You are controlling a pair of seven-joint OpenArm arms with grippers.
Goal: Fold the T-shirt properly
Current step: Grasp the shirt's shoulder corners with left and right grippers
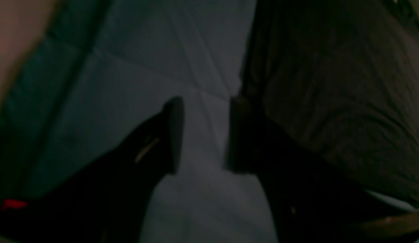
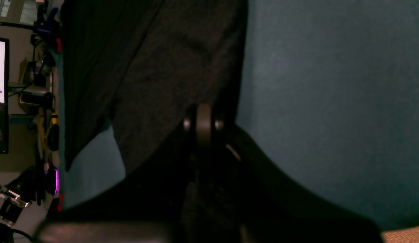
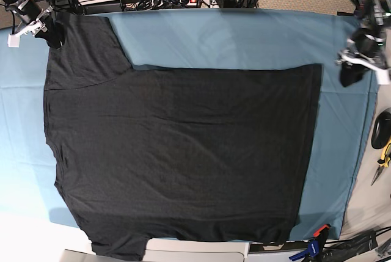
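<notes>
Two claws sit at the spreading step: right claw (image 3: 54, 35) pinches the T-shirt (image 3: 183, 152) sleeve, left claw (image 1: 204, 135) gapes empty beside the hem, which it likely must grasp next.

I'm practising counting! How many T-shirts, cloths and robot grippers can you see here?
T-shirt: 1, black
Cloth: 1, blue
Grippers: 2, the left gripper and the right gripper
Total: 4
</notes>
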